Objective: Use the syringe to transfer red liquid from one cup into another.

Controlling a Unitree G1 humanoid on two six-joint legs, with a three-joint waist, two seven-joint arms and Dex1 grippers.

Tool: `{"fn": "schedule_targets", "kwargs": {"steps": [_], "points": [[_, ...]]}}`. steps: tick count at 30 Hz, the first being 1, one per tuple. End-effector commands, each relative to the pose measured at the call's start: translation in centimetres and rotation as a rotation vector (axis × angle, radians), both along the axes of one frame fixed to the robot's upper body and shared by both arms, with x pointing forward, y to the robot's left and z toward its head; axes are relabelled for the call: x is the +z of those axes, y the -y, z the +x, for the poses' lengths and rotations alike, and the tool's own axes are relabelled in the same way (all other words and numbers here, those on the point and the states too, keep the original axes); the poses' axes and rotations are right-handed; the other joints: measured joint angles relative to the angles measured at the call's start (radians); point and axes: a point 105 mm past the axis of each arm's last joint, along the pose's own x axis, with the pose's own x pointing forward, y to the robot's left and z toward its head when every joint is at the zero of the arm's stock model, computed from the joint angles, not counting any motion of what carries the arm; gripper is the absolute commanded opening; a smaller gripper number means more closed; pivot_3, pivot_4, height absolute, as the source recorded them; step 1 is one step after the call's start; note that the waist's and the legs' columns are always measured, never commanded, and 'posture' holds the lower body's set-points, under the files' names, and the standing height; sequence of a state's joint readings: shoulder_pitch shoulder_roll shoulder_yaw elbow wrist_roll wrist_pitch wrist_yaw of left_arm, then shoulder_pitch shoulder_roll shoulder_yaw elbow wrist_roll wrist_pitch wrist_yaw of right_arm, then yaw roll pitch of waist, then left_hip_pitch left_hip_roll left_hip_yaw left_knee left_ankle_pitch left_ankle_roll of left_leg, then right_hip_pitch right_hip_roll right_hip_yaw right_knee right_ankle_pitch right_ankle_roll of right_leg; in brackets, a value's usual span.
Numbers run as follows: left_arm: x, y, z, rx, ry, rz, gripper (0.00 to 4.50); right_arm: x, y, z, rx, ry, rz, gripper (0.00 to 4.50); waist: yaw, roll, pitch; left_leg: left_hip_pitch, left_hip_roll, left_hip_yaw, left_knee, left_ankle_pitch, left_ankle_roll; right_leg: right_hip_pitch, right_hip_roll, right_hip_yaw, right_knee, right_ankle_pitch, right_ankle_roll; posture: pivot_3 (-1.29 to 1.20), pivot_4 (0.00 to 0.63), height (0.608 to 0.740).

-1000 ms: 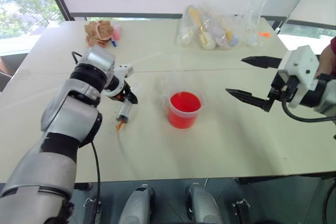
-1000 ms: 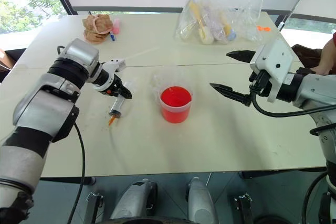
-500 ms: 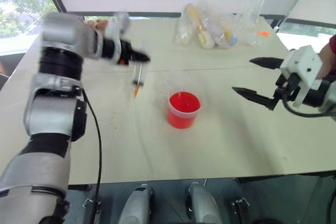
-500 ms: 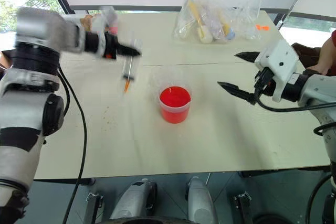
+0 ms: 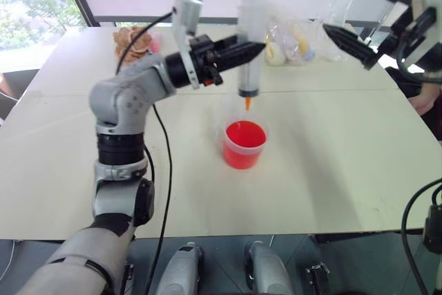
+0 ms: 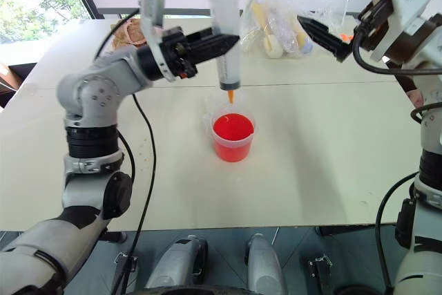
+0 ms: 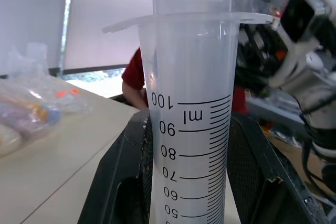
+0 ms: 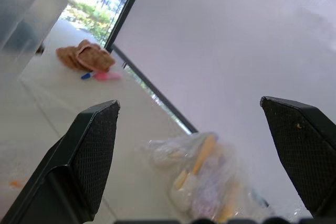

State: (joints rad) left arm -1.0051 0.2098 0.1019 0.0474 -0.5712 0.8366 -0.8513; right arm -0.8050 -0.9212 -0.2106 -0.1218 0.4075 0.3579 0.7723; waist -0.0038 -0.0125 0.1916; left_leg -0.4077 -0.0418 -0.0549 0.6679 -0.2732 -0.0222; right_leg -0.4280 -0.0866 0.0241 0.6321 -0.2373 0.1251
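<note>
Nearest the viewer, the red cup (image 5: 244,144) is standing on the worktop (image 5: 324,170), directly below the left jaws and well apart from the right jaws. It is holding the red liquid (image 5: 244,133), whose surface is lying a little under the rim.

Above it, the left gripper (image 5: 243,51) is reaching in from the side with its jaws shut on the barrel of the syringe (image 5: 249,46). The syringe is hanging upright, its orange tip (image 5: 248,103) pointing down just over the far rim of the red cup and apart from the liquid.

The step in hand appears to be dipping the tip for drawing. It would be done well by keeping the barrel upright, centring the tip over the liquid, and lowering slowly until only the tip is under the surface, without knocking the light cup. The plunger looks to be pushed in, and the right gripper (image 5: 360,13), with its jaws standing wide and holding nothing, is probably placed to pull it.

The clear cup (image 6: 210,110) is hard to make out: a faint outline is showing just behind the red cup, below the left jaws, but its rim cannot be traced with certainty. The plunger seal is showing as a dark band at the bottom of the barrel. The syringe's top is blurring against the pale blind. The contents of the bags (image 5: 290,32), beyond both jaws, are indistinct.
</note>
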Motion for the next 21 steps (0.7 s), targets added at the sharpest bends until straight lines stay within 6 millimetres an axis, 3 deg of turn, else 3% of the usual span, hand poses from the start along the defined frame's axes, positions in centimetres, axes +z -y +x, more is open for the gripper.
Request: {"fn": "schedule_targets", "kwargs": {"steps": [1,12,21], "points": [[-1.1,1.3,-0.2,-0.002,0.116,0.086,1.35,1.4,-1.0,-0.9,0.031,0.07,-0.015,4.5,-0.004,0.0,0.0,0.0,0.0,0.0,0.0,0.0,0.001,0.0,0.0,0.0,0.0,0.0,0.0,0.0,0.15,0.74],[-3.8,1.7,0.7,0.012,0.146,0.157,1.35,0.3,-3.9,-2.3,0.12,0.017,-0.036,4.5,-0.007,0.0,0.0,0.0,0.0,0.0,0.0,-0.002,0.004,0.0,0.0,0.0,0.0,0.0,0.0,0.0,0.15,0.74],[-4.1,2.0,-0.9,-0.035,0.141,0.134,1.35,-1.5,-4.4,-1.2,0.12,-0.03,-0.074,4.5,-0.007,0.0,0.0,0.0,0.0,0.0,0.0,-0.002,0.004,0.0,0.0,0.0,0.0,0.0,0.0,0.0,0.15,0.74]]}}
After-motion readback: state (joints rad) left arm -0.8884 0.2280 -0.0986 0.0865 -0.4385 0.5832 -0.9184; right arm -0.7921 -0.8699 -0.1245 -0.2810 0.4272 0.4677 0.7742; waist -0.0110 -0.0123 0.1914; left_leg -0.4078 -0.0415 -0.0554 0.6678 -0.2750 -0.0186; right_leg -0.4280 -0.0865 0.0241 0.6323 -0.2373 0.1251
